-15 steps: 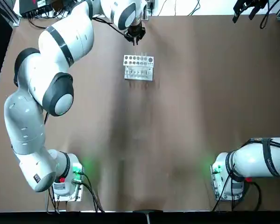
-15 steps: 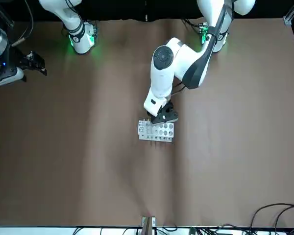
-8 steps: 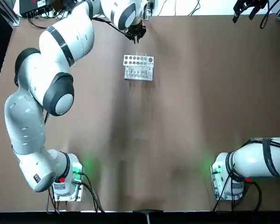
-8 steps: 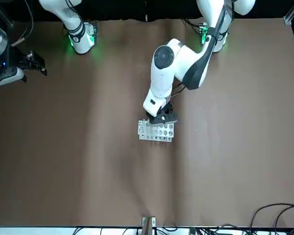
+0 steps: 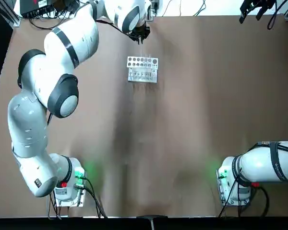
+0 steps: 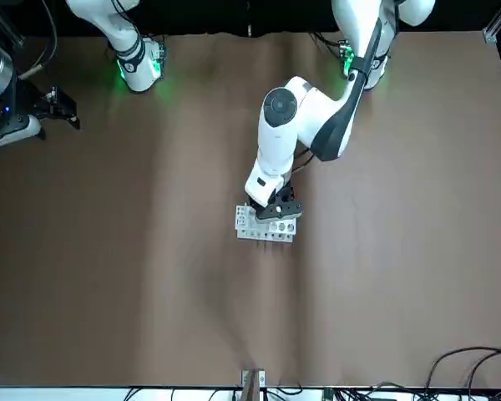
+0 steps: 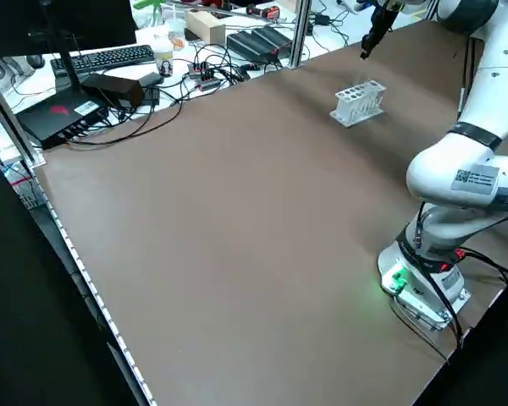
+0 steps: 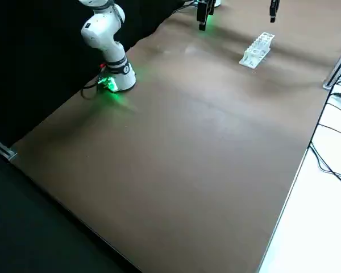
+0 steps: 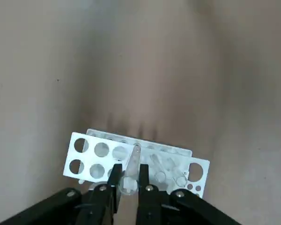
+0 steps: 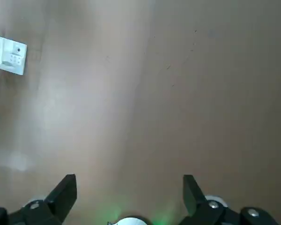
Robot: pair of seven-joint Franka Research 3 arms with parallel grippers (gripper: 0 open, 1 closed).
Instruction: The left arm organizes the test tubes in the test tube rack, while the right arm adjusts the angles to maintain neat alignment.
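One clear test tube is between the closed jaws of the left gripper, which looks to have it pinched, over the rack. The rack stands toward twelve o'clock on the worktop, seen from overhead with the arms' bases at six. I cannot tell whether the tube's far end is inside a hole.

The tube will likely handle as very light, stiff and slick, and brittle if it is glass; a gentle, square hold on its upper body suits it, leaving the far end free to enter a hole. Too hard a squeeze could crack it or make it roll askew. If the rack needs steadying, its short ends at three and nine o'clock look the best places to take hold; it seems light and easily nudged.

The tube is narrow and see-through with a rounded end. Two other tubes show at the rack, slanted in the wrist view. The rack is white, with rows of round holes above a lower tier.

The right gripper is idle, well apart toward the robot's right, its jaws wide open and empty.
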